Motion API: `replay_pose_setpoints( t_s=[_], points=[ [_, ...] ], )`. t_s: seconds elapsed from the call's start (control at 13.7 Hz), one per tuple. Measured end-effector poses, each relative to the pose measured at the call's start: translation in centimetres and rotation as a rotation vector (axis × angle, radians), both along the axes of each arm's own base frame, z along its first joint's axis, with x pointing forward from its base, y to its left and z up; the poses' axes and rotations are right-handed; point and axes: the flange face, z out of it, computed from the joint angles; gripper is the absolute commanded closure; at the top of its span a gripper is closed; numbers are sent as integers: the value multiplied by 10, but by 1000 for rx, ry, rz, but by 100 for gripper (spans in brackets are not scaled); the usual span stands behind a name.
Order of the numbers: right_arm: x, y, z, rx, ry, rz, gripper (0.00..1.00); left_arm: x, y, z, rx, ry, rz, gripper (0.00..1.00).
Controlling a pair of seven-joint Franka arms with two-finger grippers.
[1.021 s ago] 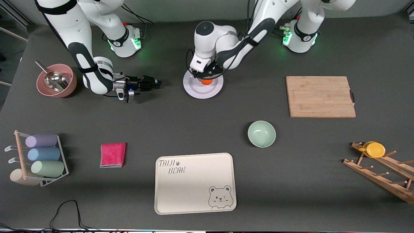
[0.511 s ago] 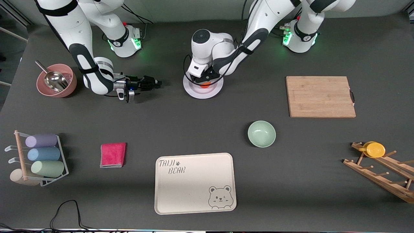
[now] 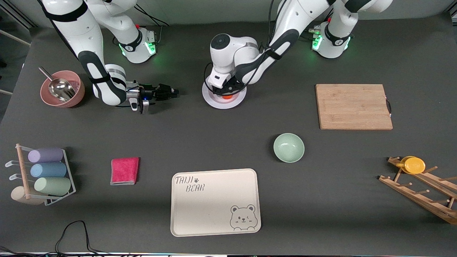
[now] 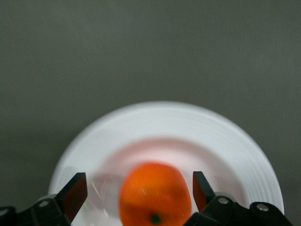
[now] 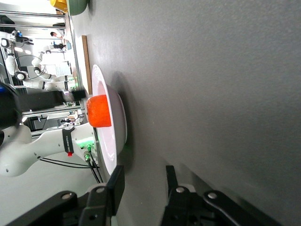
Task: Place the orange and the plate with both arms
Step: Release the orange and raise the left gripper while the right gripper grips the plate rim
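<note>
The pale plate (image 3: pixel 215 102) lies on the table between the two arms' bases. The orange (image 3: pixel 227 95) rests on it, partly hidden in the front view by the left hand. My left gripper (image 3: pixel 225 92) stands open over the plate, a finger on either side of the orange (image 4: pixel 155 193) and a gap to each, above the plate (image 4: pixel 188 125). My right gripper (image 3: pixel 174 92) lies level, low over the table beside the plate toward the right arm's end, open and empty. In the right wrist view the right gripper (image 5: pixel 143 181) points at the plate (image 5: pixel 107 143) and orange (image 5: pixel 99 111).
A pink bowl with a metal scoop (image 3: pixel 61 89) sits by the right arm. A wooden cutting board (image 3: pixel 353 106), green bowl (image 3: pixel 289 147), cream bear tray (image 3: pixel 215 201), pink cloth (image 3: pixel 124 171), cup rack (image 3: pixel 44 175) and wooden rack with a yellow mug (image 3: pixel 414 165) stand nearer the front camera.
The left gripper came down onto the plate with the orange and opened, letting it go. The right arm stayed almost still.
</note>
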Motion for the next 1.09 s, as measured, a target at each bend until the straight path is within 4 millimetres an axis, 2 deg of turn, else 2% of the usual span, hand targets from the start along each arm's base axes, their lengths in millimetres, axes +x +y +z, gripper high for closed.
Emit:
replay_pose_setpoints(
  t_s=[0.29, 0.44, 0.58, 0.73, 0.88, 0.95, 1.09],
  points=[
    [4, 3, -1, 2, -7, -6, 57, 62, 36, 68, -13, -66, 8, 0],
    [5, 11, -1, 7, -10, -19, 57, 92, 63, 98, -10, -40, -32, 0],
    [4, 26, 0, 14, -15, -31, 57, 125, 100, 131, 1, 23, -65, 0],
    [2, 43, 0, 22, -19, -42, 57, 161, 156, 175, 2, 93, -112, 0],
    [0, 61, 1, 32, -24, -55, 57, 191, 227, 223, -3, 139, -172, 0],
    [-1, 69, 1, 36, -26, -59, 57, 200, 264, 244, 7, 154, -200, 0],
    [-3, 83, 1, 42, -30, -69, 57, 208, 333, 273, 29, 189, -248, 0]
  ],
)
